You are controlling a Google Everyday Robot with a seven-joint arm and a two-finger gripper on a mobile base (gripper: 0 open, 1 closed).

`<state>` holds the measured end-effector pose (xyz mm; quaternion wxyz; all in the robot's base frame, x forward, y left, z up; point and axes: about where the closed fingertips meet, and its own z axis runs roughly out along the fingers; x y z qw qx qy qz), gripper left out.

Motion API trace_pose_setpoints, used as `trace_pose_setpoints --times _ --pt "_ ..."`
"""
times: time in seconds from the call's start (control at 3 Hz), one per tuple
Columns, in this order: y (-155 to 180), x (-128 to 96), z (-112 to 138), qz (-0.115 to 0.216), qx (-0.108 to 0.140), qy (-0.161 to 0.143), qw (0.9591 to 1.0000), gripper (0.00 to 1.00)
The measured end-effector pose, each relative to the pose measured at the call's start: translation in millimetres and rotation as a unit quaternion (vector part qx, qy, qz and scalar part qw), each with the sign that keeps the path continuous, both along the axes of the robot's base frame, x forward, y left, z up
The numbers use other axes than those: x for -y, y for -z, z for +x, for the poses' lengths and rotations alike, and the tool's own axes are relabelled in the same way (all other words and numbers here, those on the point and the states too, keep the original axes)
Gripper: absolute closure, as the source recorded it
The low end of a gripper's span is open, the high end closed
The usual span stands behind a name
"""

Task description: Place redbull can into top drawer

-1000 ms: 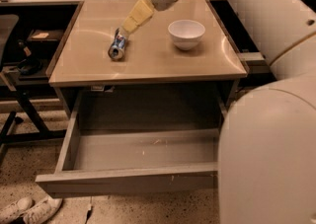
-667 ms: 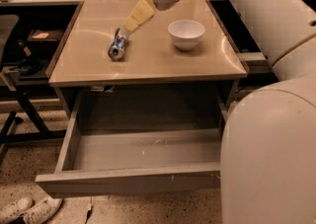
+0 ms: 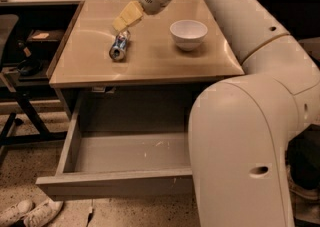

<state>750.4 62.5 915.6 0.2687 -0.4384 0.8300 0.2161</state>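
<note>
One slim blue-and-silver redbull can [image 3: 119, 46] lies sideways on the tan tabletop [image 3: 155, 58]. The yellow gripper [image 3: 125, 18] is seemingly just above it, and I cannot tell whether it is spread or closed. The wide grey top drawer [image 3: 125, 153] is pulled out.

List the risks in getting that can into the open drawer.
1. The redbull can lies on its side on the table, so a nudge from the hand, poised at its far end, might roll it away.
2. The white bowl stands nearby; a wide swing could clip it.
</note>
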Motion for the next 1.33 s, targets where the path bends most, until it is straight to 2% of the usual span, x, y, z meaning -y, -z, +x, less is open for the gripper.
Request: trace_pose_setpoints --times 0.33,0.67,1.33 --pt "12.3 -33.7 -3.1 -0.004 -0.035 0.011 0.9993 0.00" --pt "20.0 -38.2 4.2 -0.004 -0.040 0.013 0.9991 0.00" --pt "50.6 -56.2 17.7 -0.009 -0.073 0.024 0.9970 0.00"
